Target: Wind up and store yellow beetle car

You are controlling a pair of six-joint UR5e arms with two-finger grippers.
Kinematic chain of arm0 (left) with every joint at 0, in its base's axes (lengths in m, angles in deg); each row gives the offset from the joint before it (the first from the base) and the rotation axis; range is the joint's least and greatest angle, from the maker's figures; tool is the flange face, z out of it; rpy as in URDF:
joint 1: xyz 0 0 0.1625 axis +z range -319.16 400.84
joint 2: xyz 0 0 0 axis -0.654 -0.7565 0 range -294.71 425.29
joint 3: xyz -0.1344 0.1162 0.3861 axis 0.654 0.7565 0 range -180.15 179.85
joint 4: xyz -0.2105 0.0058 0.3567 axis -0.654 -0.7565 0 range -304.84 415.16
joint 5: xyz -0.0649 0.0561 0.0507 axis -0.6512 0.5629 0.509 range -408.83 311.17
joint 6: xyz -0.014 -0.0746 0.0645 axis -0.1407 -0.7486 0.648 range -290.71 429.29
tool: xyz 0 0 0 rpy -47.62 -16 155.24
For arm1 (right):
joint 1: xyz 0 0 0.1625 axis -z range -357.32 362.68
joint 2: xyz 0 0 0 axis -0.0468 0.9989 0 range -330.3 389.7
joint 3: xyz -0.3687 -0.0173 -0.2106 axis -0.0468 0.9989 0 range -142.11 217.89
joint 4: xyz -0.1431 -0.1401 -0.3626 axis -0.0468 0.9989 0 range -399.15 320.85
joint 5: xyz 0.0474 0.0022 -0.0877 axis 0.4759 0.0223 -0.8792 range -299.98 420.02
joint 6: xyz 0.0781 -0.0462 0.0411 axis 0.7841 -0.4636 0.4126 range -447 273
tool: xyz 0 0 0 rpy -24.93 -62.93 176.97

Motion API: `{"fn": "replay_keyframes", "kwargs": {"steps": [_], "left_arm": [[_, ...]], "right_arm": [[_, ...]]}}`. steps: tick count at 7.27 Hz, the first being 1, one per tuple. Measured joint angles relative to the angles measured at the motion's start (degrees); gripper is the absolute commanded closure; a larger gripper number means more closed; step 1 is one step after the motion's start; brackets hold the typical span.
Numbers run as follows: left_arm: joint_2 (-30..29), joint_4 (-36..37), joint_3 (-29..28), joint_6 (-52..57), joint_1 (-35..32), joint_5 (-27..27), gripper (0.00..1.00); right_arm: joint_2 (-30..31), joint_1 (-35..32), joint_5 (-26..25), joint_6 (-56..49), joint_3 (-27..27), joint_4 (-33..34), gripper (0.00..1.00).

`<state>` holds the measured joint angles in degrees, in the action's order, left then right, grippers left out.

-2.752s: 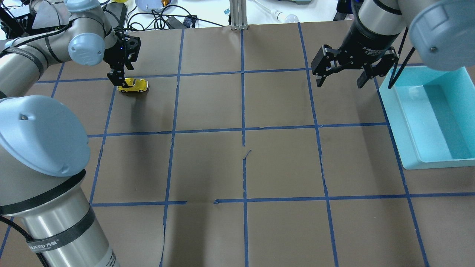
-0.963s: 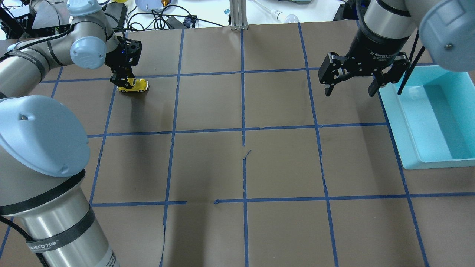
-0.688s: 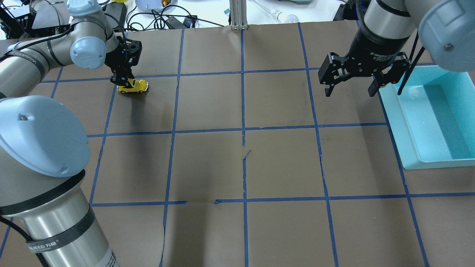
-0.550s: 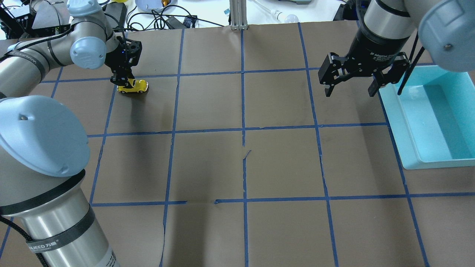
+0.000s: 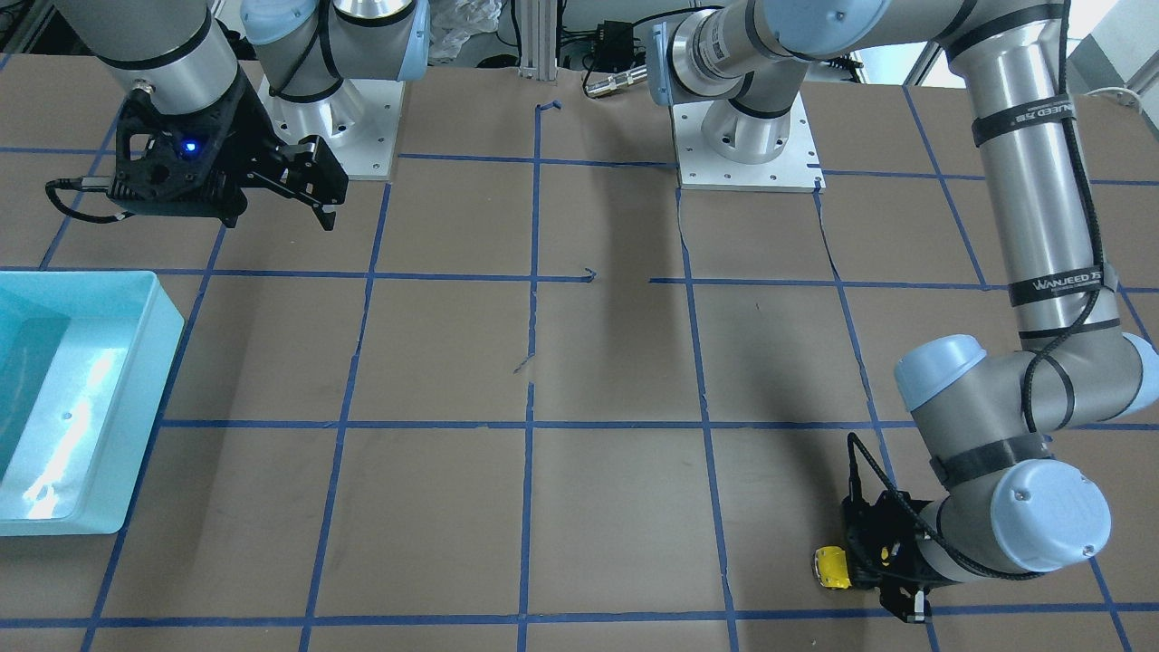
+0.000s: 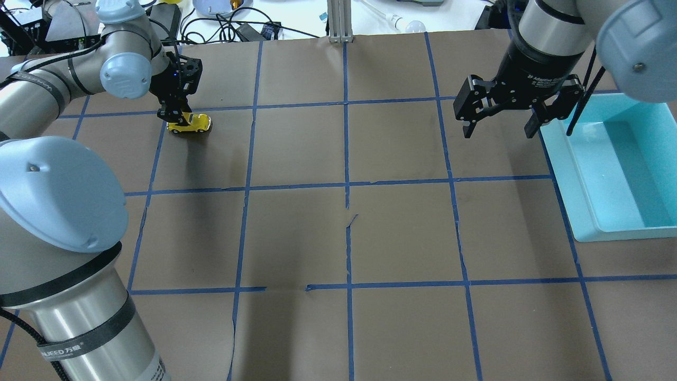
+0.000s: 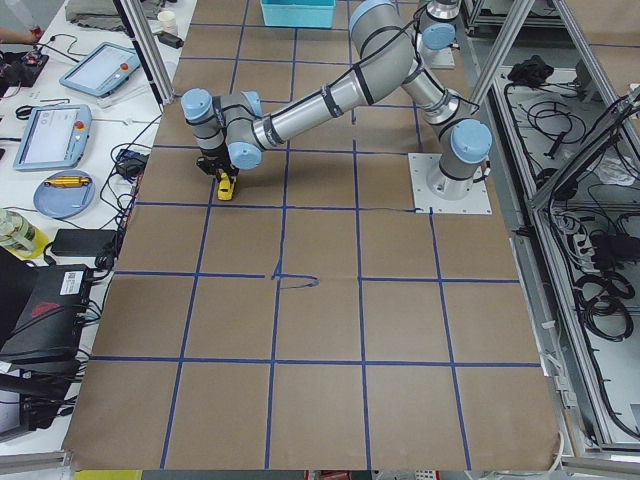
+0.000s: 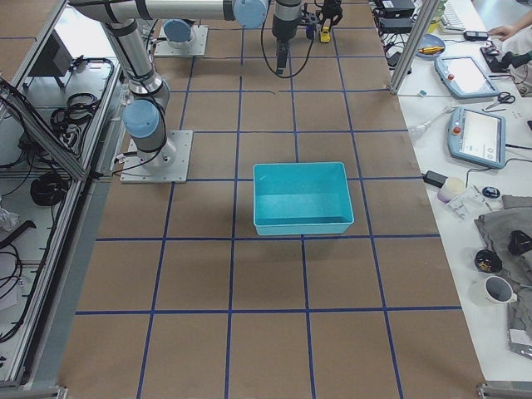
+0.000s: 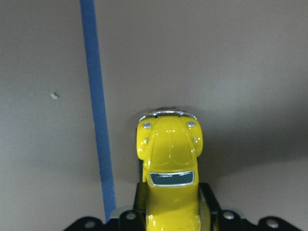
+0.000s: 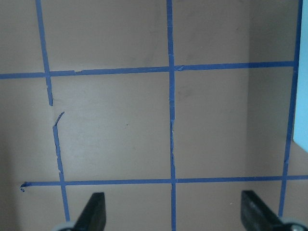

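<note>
The left tool (image 6: 174,117) grips yellow beetle car (image 6: 194,123) around its middle, front end pointing rightward; right tool (image 6: 497,135) spread wide, empty.

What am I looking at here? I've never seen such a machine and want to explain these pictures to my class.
These are two robot arms bolted to a paper-covered table marked with blue tape squares; each ends in a black two-finger gripper. One picture looks down from behind the robot, one faces it from across the table, two look along the table from its ends, and two come from wrist cameras. On the table are a tiny yellow beetle car and a turquoise bin. The left gripper is shut on the car, which sits on the table; its wrist camera shows the car between the fingers. The right gripper hangs open, holding nothing, beside the bin.
</note>
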<state>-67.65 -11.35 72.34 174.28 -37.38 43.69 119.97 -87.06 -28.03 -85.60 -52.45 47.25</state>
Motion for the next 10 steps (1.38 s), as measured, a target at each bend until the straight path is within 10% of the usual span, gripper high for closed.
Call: {"fn": "replay_keyframes", "kwargs": {"steps": [10], "left_arm": [[0.02, 0.07, 0.21, 0.64, 2.15, -0.21, 0.94]], "right_arm": [[0.33, 0.0, 0.64, 0.0, 0.1, -0.01, 0.0]]}}
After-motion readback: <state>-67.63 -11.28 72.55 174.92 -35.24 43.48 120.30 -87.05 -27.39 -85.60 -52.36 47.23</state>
